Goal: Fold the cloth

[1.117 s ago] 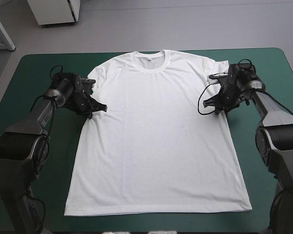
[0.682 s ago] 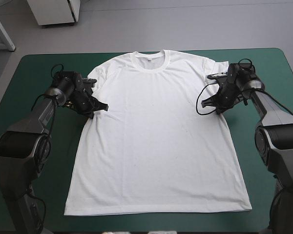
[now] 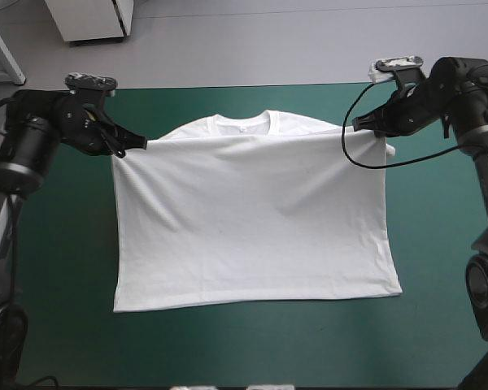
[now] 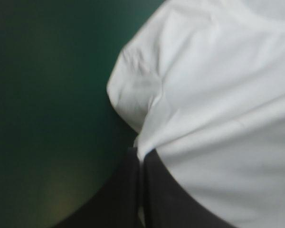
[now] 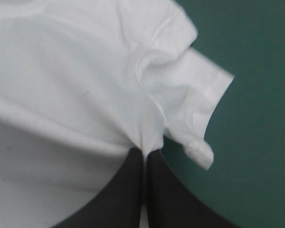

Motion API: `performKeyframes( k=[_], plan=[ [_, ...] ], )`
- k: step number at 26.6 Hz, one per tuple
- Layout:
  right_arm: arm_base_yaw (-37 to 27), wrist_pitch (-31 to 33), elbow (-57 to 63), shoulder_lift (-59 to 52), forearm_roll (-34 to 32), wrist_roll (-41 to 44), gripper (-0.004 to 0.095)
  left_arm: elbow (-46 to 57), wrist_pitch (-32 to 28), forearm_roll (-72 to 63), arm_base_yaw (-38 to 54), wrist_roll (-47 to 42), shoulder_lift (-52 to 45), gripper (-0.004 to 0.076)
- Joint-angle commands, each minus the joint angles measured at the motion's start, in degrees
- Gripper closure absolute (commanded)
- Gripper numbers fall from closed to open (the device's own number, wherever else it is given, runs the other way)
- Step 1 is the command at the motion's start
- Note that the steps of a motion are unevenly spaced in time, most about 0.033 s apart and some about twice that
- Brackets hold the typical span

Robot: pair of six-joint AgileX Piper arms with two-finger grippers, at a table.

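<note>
The white short-sleeved T-shirt (image 3: 252, 219) is gripped at each side by the black left claw (image 3: 134, 145) and right claw (image 3: 366, 126). A skewed fold is risked if their travel is unequal.

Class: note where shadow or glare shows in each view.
High view: faint shading below the raised fold of the white short-sleeved T-shirt. Left wrist view: pale sheen on the teal-green cover beside the left end effector. Right wrist view: grey shadows in the creased sleeve.

T-shirt (image 3: 252, 219) sleeves hidden from above, behind raised fold
</note>
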Motion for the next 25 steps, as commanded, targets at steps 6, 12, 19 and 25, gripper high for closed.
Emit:
performKeyframes(
  k=[6,12,19,25],
  plan=[
    [-0.8,-7.7,-2.1,-19.1,2.5,0.0,0.0925,-2.0,-8.9,0.7,-0.3,0.2,-20.2,0.0733],
    [-0.8,-18.5,-2.8,-20.2,3.5,0.0,0.0925,-2.0,-20.3,0.4,-0.3,0.4,-21.3,0.0733],
    [-0.8,-29.3,-6.3,-14.2,3.5,-0.2,0.0925,-2.0,-40.1,1.7,-0.3,1.3,-15.2,0.0733],
    [-0.8,-29.5,-19.3,-3.6,3.0,-0.5,0.0925,-11.6,-45.4,1.7,-0.3,2.9,-4.8,0.0733]
  ],
)
